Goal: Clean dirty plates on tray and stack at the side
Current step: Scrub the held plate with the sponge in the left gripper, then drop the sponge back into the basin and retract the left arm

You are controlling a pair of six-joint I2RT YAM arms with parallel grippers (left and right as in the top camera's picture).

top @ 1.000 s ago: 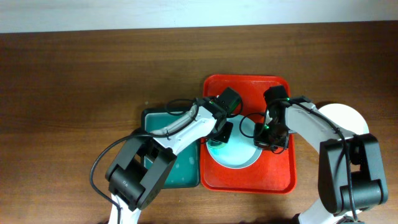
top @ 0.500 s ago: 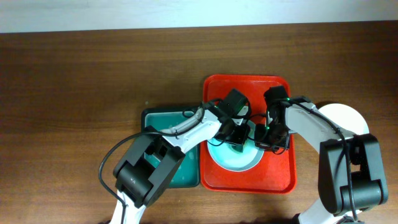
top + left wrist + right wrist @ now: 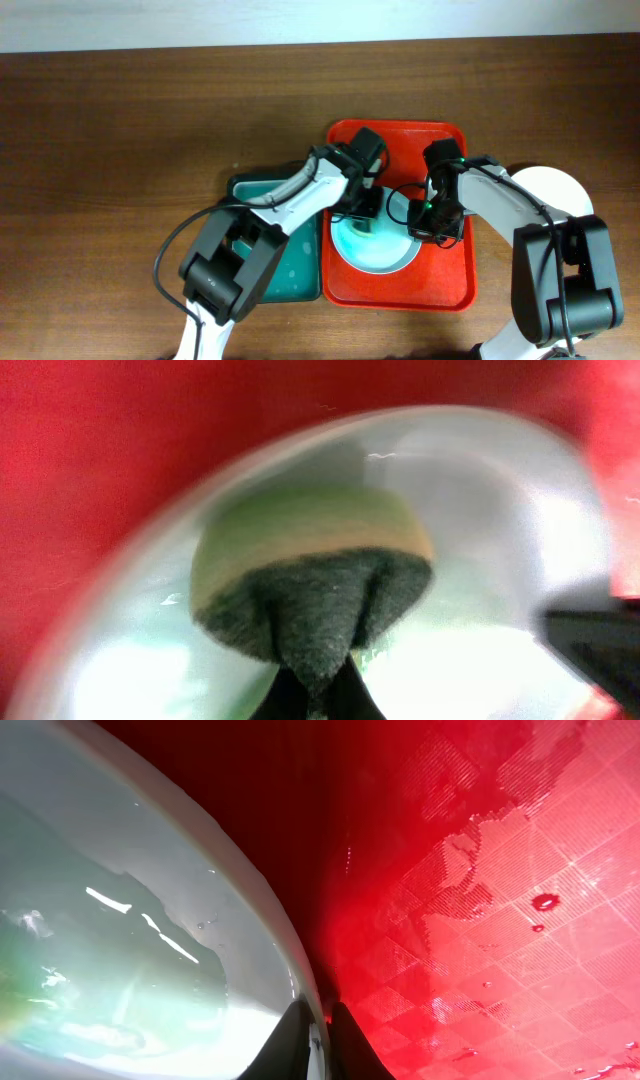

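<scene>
- Overhead view: bright, even light from above, sharp throughout. The arms cast only short, soft shadows on the table (image 3: 150, 120).
- Left wrist view: heavy smeared blur. The rim of the plate (image 3: 480, 510) streaks, and only the sponge (image 3: 310, 575) is close to sharp. White glare washes out the wet surface along the bottom.
- Right wrist view: the tray (image 3: 500, 870) is saturated red at the right and falls into a dark shadow band beside the plate's rim. Thin white glints lie on the wet plate.

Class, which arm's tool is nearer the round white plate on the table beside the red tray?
Right. The right tool grips the pale round plate's rim facing the white plate; the left tool is farther, over its opposite side.
</scene>
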